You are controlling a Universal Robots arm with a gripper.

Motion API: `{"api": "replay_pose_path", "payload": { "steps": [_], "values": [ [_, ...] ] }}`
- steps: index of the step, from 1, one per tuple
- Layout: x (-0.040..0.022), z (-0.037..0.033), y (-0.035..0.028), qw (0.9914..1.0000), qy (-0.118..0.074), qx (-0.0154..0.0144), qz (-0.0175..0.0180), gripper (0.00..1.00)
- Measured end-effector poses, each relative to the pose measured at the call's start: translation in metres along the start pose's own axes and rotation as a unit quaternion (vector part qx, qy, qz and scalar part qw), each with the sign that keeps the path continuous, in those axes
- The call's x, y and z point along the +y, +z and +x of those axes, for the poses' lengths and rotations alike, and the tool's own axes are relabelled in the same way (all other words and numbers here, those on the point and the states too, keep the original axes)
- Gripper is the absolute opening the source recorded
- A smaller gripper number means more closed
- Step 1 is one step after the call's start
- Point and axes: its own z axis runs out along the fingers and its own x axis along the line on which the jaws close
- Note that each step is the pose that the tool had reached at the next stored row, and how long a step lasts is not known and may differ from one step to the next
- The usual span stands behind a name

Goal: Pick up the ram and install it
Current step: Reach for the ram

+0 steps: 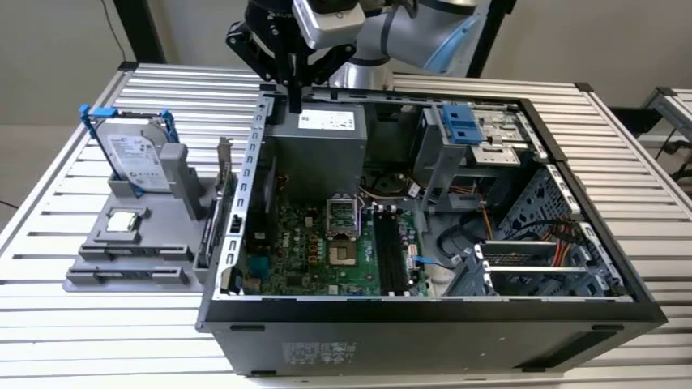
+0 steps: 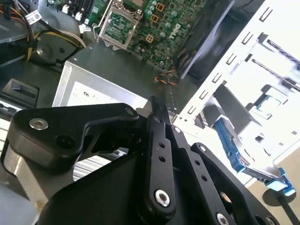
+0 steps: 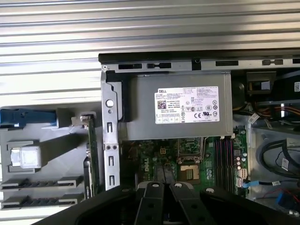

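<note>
- Ram (image 3: 92,154) is standing on edge at the near end of the gray holder (image 1: 130,275), outside the case (image 1: 433,336) on the exterior view's left. I'm guessing it's parked upright so its long top edge is free for a pinch from above.
- Gripper (image 1: 294,104) is hovering over the far corner of the case on that same side, above the edge of the power supply (image 1: 313,150). Its fingers are looking closed, with nothing between them.
- Arm is coming in from the far side, with the wrist pointing straight down and sitting high enough that it isn't touching anything.
- Pickup isn't done yet by the look of it: the stick is sitting lower down, nearer than the fingertips and well toward the exterior view's left.
- Slots (image 3: 225,152) on the board are looking empty. The case is lying on its side with the panel off, so they're facing up, which probably suits a straight push down.
- Drive (image 1: 138,158) and chip (image 1: 125,220) are sharing the holder, farther back on the exterior view's left.
</note>
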Motion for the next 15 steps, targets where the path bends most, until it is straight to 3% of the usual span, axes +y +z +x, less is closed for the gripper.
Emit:
{"api": "replay_pose_path", "payload": {
  "steps": [15],
  "values": [
    [-0.0015, 0.0218, -0.0006, 1.00000, 0.000, 0.0001, 0.0001, 0.00]
  ]
}}
